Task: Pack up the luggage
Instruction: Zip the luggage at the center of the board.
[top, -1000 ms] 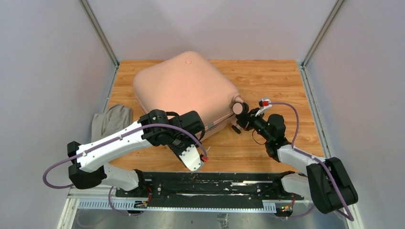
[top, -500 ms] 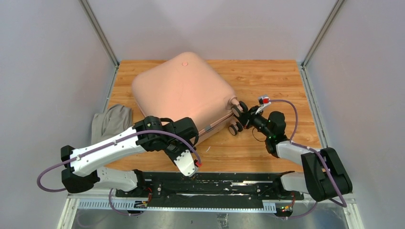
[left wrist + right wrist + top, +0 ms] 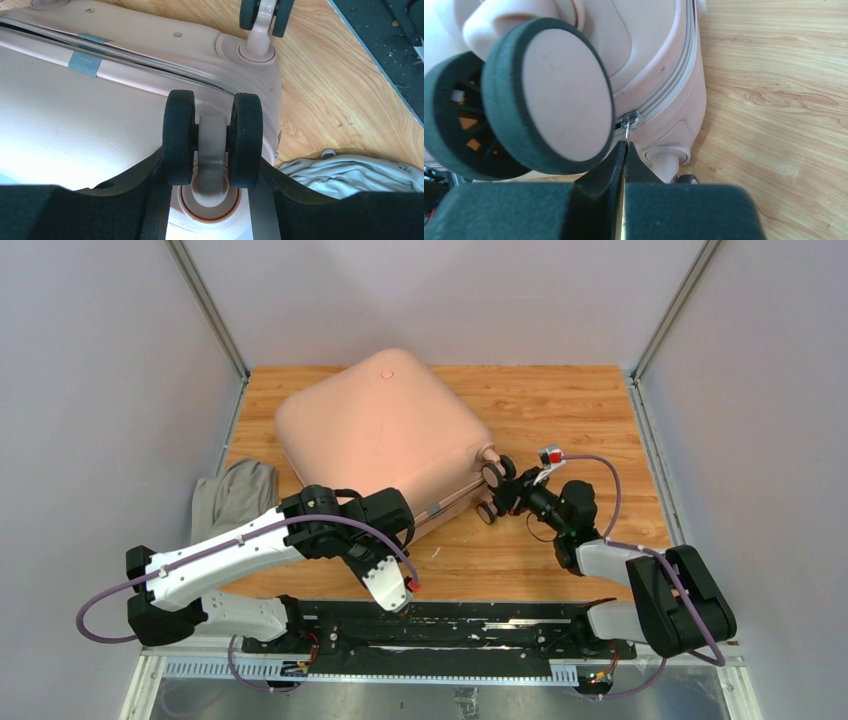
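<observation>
The pale pink luggage point(image 3: 385, 430) lies shut and flat on the wooden table point(image 3: 560, 400). My left gripper point(image 3: 405, 517) is at its near corner. In the left wrist view the left gripper point(image 3: 212, 172) is shut on a black twin caster wheel point(image 3: 212, 135), one finger against each side. My right gripper point(image 3: 503, 496) is at the right corner beside two other wheels point(image 3: 493, 475). In the right wrist view the right gripper point(image 3: 625, 148) is shut on the thin metal zipper pull point(image 3: 627, 129), just under a large wheel point(image 3: 554, 95). The zipper point(image 3: 671, 90) is partly open.
A grey cloth bundle point(image 3: 232, 492) lies on the table left of the luggage, and shows at lower right in the left wrist view as the grey cloth point(image 3: 350, 172). White walls enclose the table on three sides. The arms' black base rail point(image 3: 440, 625) runs along the near edge.
The luggage has shifted slightly left. My left arm drew back toward the base with the wheel. My right gripper barely moved at the right corner.
</observation>
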